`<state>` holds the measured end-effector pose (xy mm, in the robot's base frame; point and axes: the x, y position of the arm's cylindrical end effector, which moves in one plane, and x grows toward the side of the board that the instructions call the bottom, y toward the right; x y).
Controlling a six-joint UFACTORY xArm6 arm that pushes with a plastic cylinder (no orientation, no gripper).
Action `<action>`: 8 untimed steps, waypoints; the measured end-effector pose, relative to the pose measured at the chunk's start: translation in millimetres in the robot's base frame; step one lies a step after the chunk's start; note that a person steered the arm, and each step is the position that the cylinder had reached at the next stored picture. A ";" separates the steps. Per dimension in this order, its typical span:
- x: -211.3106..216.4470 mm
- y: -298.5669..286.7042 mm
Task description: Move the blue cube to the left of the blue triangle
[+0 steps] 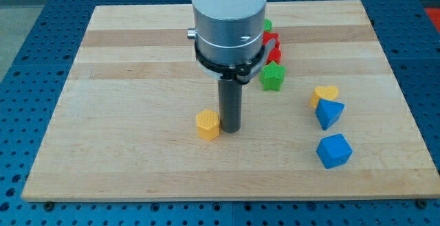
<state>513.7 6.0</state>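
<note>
The blue cube (334, 150) lies on the wooden board (124, 82) at the lower right. The blue triangle (328, 113) sits just above it, a small gap apart. My tip (231, 129) is at the board's middle, well to the left of both blue blocks. It stands right beside the right side of a yellow hexagonal block (207, 124).
A yellow heart block (324, 93) touches the blue triangle's top. A green star block (272, 77) sits right of the rod. Red blocks (273, 48) and another green block (267, 25) lie behind, partly hidden by the arm's body (228, 27).
</note>
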 end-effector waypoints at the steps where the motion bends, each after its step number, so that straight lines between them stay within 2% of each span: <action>1: 17.8 18.1; 2: 61.9 27.0; 3: 94.3 62.3; 5: 90.6 145.6; 6: 74.5 164.0; 8: 50.6 165.4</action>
<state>564.4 171.5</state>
